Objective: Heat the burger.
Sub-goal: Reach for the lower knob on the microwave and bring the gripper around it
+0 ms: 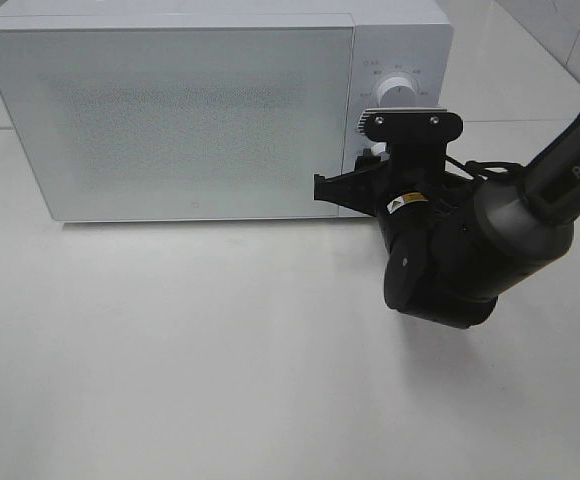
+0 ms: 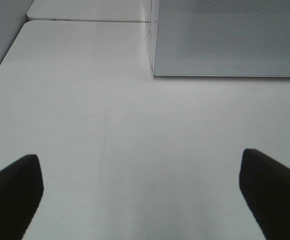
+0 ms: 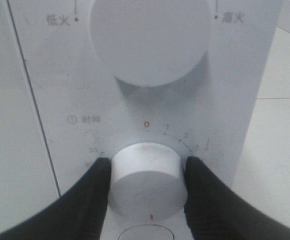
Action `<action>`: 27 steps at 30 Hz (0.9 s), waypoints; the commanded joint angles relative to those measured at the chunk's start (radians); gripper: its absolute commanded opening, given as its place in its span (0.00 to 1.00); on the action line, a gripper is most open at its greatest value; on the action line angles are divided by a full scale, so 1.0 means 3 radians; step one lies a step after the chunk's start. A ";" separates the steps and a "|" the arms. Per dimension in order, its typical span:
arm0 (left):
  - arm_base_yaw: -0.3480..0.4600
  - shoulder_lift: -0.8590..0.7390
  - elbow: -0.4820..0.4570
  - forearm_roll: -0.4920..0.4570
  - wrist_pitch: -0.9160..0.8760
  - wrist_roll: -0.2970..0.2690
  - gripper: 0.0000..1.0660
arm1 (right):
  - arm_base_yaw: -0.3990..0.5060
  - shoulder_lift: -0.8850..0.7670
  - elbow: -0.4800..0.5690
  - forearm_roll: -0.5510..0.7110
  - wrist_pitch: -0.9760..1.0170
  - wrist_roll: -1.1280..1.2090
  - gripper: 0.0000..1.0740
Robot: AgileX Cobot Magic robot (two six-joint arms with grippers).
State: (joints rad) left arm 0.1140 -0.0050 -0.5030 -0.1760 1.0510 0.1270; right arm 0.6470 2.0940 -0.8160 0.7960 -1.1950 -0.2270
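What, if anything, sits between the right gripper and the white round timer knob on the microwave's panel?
Nothing visible. The right gripper has its black fingers on either side of the white round timer knob, apparently touching it. The white microwave has its frosted door closed; no burger shows in any view.

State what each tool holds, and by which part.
Right tool grips the timer knob by its round sides. Left tool holds nothing, open above the table.

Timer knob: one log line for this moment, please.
right gripper: closed on timer knob | left gripper: open, above table | microwave door: shut | burger: not in view
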 commanded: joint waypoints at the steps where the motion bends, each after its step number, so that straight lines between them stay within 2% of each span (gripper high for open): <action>1: 0.0017 -0.0063 0.0007 -0.0013 -0.0037 -0.0013 0.94 | -0.0013 -0.0007 -0.0047 -0.0157 -0.0153 0.0067 0.00; 8: 0.0017 -0.0063 0.0007 -0.0013 -0.0037 -0.0013 0.94 | -0.0013 -0.0007 -0.0047 -0.0243 -0.0153 0.0263 0.00; 16: 0.0017 -0.0063 0.0007 -0.0013 -0.0037 -0.0013 0.94 | -0.0013 -0.0007 -0.0047 -0.0597 -0.0043 0.1513 0.00; 19: 0.0017 -0.0063 0.0007 -0.0013 -0.0037 -0.0013 0.94 | -0.0013 -0.0007 -0.0047 -0.0653 -0.0040 0.1673 0.00; 21: 0.0017 -0.0063 0.0007 -0.0013 -0.0037 -0.0013 0.94 | -0.0013 -0.0007 -0.0047 -0.0827 -0.0040 0.2293 0.00; 27: 0.0017 -0.0063 0.0007 -0.0013 -0.0037 -0.0013 0.94 | -0.0013 -0.0007 -0.0047 -0.0940 -0.0037 0.3163 0.00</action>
State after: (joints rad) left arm 0.1140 -0.0050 -0.5030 -0.1760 1.0510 0.1270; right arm 0.6350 2.0980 -0.7970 0.7030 -1.2110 0.6040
